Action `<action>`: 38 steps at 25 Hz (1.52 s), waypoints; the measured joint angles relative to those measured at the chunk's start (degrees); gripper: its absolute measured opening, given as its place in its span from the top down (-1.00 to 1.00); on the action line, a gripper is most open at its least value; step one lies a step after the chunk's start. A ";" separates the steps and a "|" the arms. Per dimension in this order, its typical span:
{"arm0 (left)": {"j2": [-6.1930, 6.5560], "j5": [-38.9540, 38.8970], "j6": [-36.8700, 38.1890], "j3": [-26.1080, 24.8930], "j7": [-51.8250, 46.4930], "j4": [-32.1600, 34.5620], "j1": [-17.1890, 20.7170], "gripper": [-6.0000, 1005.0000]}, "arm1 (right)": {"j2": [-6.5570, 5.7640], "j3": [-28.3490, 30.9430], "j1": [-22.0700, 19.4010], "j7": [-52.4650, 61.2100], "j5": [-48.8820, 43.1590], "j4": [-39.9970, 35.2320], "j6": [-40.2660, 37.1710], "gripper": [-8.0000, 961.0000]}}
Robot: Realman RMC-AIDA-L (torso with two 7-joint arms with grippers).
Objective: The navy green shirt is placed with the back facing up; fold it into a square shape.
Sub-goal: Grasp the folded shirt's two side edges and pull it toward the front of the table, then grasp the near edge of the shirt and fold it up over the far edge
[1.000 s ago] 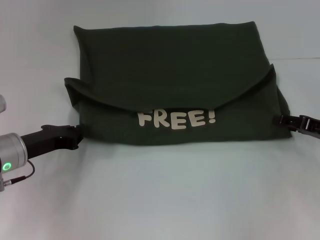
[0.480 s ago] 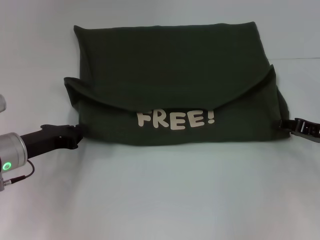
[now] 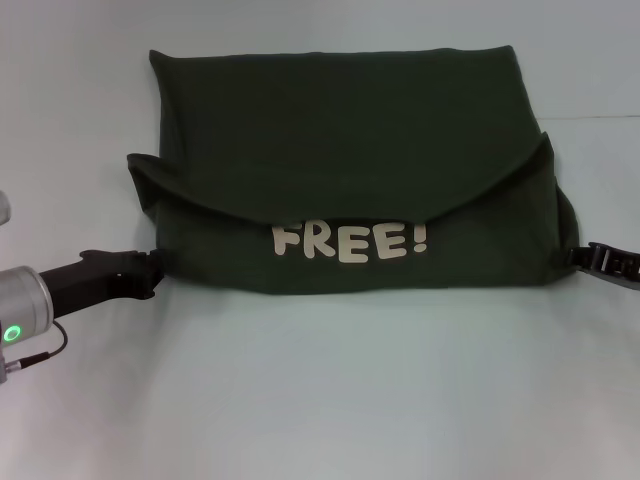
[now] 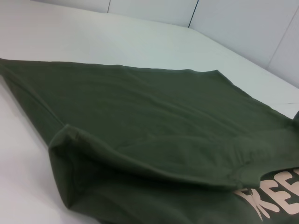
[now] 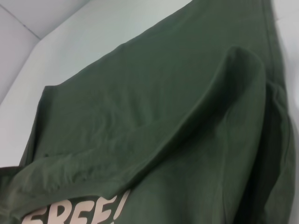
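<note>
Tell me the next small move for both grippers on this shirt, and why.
Probably close the right gripper on its near corner and keep the left one shut. The left gripper and right gripper sit at the navy green shirt's near corners, and the white table shows it wider than deep.

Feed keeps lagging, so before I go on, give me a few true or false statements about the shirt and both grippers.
1. The shirt shows white FREE! lettering on its near part. True.
2. The left gripper is at the shirt's near left corner. True.
3. The right gripper hovers over the shirt's middle. False: it is at the near right edge.
4. The shirt lies fully spread with sleeves out. False: it is folded, a curved flap overlapping the near part.
</note>
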 joint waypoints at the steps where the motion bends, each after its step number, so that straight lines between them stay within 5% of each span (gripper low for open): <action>1: 0.00 -0.02 0.13 0.00 -0.11 0.08 0.13 0.98 | 0.00 0.17 -0.12 -0.41 0.06 0.00 -0.35 0.68; 5: -0.03 -0.29 2.47 -0.22 -1.95 1.69 1.57 0.98 | 0.06 2.10 -1.39 -3.58 0.96 -0.08 -3.16 0.93; 22: 0.90 0.10 28.65 -11.39 -8.99 8.16 8.90 0.98 | 0.23 9.21 -12.37 -16.90 2.37 -3.22 -25.57 0.93; 38: 1.65 0.26 45.86 -18.94 -11.33 12.44 14.13 0.97 | 0.43 12.55 -18.69 -21.46 2.13 -6.78 -40.19 0.93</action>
